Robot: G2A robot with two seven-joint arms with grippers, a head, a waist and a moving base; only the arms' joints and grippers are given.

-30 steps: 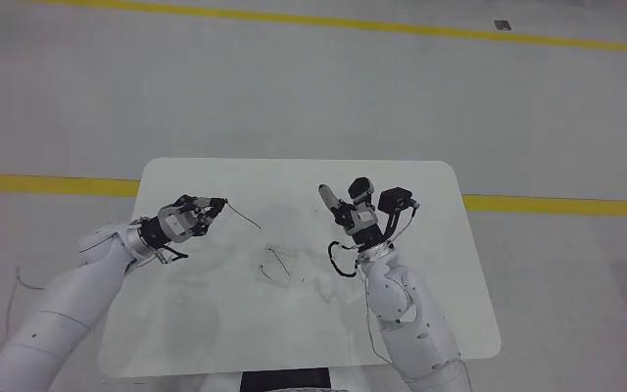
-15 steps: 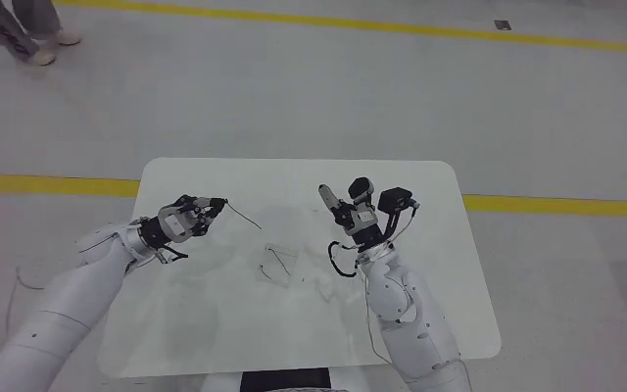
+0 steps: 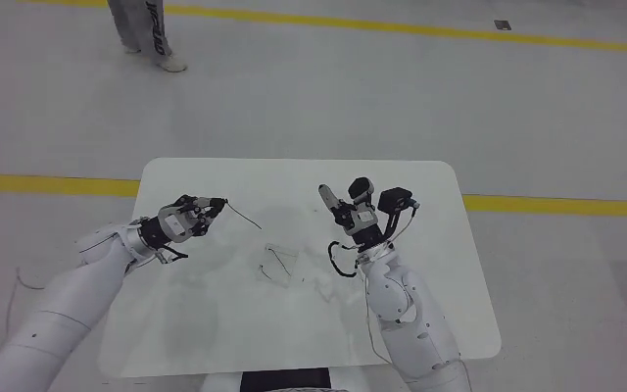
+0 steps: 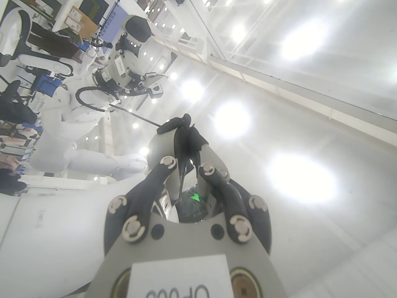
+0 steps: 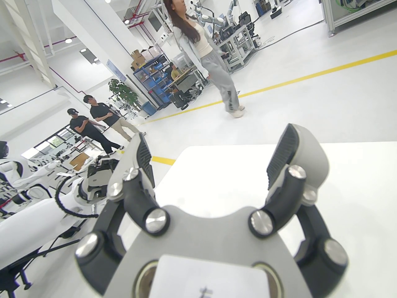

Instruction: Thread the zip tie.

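Left arm pose: the left arm comes in over the left edge of the tabletop (image 3: 294, 176). The left gripper (image 3: 214, 206) sits over the left part, turned toward the right arm and tipped upward.
Left grip: the fingers (image 4: 164, 145) are closed tight and pinch one end of the zip tie (image 3: 245, 217).
Zip tie: a thin black strip that slants out from that grip toward the middle of the tabletop. I cannot tell whether its free tip touches the surface.
Right arm pose: the forearm rises from the near edge to the right of centre. The right gripper (image 3: 345, 192) is raised and faces the far edge.
Right grip: the fingers are spread wide apart, with nothing between them and touching nothing.
Between the arms: a few thin dark strands (image 3: 279, 263) lie flat on the tabletop, apart from both grippers.
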